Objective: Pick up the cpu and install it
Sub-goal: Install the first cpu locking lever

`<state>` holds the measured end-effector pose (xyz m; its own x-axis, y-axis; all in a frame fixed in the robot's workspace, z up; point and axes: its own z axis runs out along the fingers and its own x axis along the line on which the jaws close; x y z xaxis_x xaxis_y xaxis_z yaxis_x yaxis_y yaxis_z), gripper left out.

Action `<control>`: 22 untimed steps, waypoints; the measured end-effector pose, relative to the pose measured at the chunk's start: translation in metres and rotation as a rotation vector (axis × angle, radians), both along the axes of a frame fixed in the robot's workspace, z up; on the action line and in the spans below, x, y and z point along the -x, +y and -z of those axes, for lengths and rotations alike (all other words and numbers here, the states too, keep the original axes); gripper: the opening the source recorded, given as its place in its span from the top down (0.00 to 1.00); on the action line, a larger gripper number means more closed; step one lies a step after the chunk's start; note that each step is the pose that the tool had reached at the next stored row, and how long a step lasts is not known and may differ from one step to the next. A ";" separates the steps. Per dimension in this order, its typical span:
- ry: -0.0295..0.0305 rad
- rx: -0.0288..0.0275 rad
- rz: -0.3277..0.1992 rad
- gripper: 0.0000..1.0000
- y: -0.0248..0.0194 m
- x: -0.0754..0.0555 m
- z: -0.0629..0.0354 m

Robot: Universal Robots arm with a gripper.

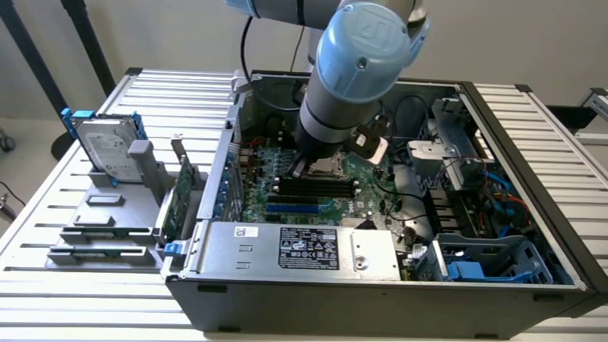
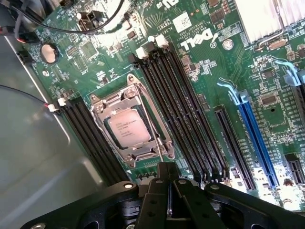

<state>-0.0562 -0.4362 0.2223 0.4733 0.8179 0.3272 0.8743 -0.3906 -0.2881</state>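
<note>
Gripper [image 2: 169,202] with fingers pressed together, holding nothing, hovers just above the motherboard [image 2: 209,62] inside the open computer case [image 1: 380,281] — the cpu [image 2: 129,127] already lies seated in its socket [image 2: 131,125], metal frame around it — apparently installed.

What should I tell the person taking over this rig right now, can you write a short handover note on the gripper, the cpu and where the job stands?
Gripper: shut, holding nothing, hanging just above the motherboard inside the open computer case.
Cpu: lying flat in its socket between the black memory slots, metal top up, apart from the gripper.
Done: the cpu is picked and placed in the socket.
Left: whether the socket's metal frame is latched down cannot be told from here, so check it.
On the stand beside the case: a hard drive and a green card, both untouched.
</note>
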 end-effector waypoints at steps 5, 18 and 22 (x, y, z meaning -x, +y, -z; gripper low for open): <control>-0.0002 0.0041 0.000 0.89 0.0018 0.008 0.0092; -0.0043 0.0085 -0.004 0.89 0.0056 0.011 0.0256; -0.0058 0.0097 -0.006 0.89 0.0067 0.011 0.0288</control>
<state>-0.0676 -0.4296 0.1935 0.4665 0.8239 0.3220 0.8783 -0.3881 -0.2793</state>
